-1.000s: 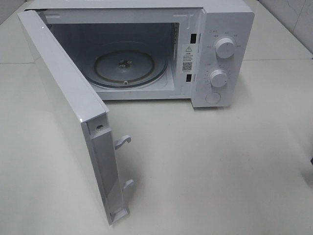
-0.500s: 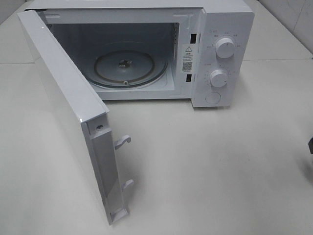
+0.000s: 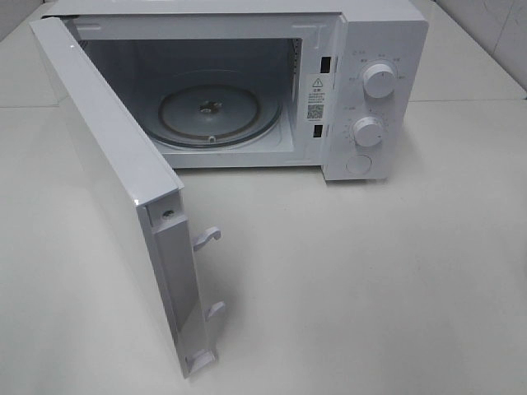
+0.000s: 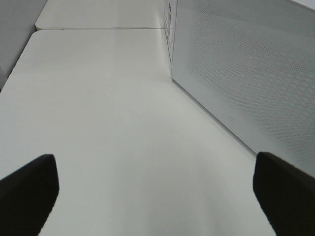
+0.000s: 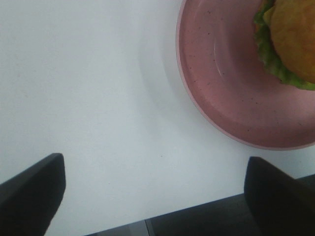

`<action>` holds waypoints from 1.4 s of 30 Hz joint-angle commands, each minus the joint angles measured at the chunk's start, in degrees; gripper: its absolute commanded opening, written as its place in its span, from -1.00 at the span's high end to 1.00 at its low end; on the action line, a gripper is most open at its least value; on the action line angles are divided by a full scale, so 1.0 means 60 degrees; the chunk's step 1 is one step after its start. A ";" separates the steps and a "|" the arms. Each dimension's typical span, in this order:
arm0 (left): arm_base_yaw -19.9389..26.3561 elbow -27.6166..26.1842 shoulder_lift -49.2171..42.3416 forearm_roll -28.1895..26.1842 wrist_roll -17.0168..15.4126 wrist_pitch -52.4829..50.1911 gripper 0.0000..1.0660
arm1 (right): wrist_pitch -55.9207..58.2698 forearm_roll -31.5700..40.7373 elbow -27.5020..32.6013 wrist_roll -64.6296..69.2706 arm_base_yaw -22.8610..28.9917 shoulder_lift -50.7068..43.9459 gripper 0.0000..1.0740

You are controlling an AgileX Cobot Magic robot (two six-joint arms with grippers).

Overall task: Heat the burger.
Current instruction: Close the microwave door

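Both jaws stand wide and empty. Your burger (image 5: 290, 42) sits on the pink plate (image 5: 231, 88) near the table's edge, microwave (image 3: 362, 90) open; next, grip the plate's rim.

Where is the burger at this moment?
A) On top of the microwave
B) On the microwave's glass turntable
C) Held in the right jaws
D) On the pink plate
D: the right wrist view shows the burger sitting on the pink plate, while the glass turntable is bare.
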 commanded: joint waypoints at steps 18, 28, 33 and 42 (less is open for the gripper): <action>0.0019 0.0010 -0.0162 -0.0029 -0.0048 -0.0057 -0.96 | 0.1270 0.0315 0.0783 -0.0745 -0.0029 -0.6112 -0.31; 0.0019 0.0010 -0.0162 -0.0029 -0.0048 -0.0057 -0.96 | 0.1356 0.0544 0.0821 -0.0812 0.0411 -0.8499 -0.27; 0.0019 0.0010 -0.0162 -0.0029 -0.0048 -0.0057 -0.96 | 0.1432 0.0649 0.1280 -0.0945 0.0411 -0.9368 -0.27; 0.0019 0.0010 -0.0162 -0.0029 -0.0048 -0.0057 -0.96 | 0.1012 0.1175 0.1776 -0.1681 0.0411 -1.0399 -0.27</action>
